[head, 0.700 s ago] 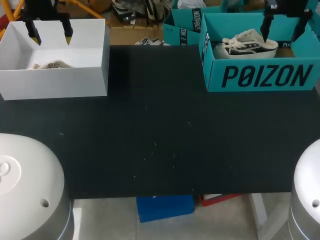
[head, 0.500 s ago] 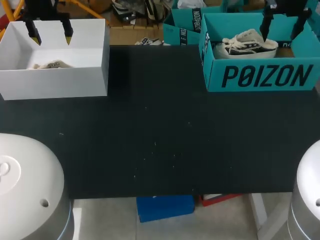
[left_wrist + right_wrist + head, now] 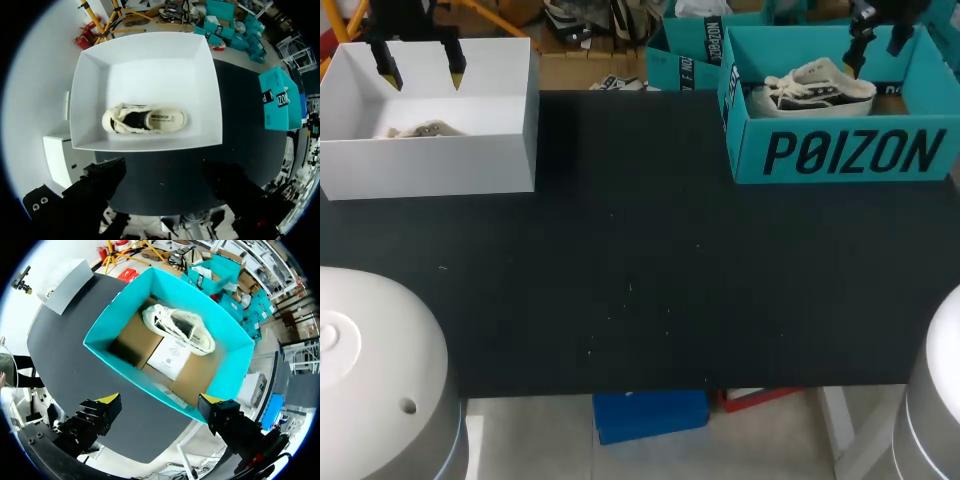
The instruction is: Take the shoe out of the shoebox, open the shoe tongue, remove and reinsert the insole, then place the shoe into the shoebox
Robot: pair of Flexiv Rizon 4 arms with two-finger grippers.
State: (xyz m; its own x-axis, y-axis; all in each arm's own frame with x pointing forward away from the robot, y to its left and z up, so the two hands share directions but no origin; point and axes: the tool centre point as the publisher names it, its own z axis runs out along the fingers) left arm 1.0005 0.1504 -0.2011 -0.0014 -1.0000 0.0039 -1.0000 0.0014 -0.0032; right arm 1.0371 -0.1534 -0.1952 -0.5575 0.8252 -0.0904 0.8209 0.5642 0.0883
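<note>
Right gripper (image 3: 161,401) hangs above the teal box (image 3: 117,317), fingers spread wide, nothing held. The shoe (image 3: 177,329) lies inside near the wall farthest from the gripper, on a brown cardboard floor beside a white card (image 3: 175,356). Left gripper (image 3: 422,74) is also spread, over the white box (image 3: 150,65) holding a second shoe (image 3: 145,120). Risks: a finger clips the thin card wall and drags the box, or soft canvas and loose laces yield a lace-only pinch and the shoe slips. The rubber sole looks firmer.
</note>
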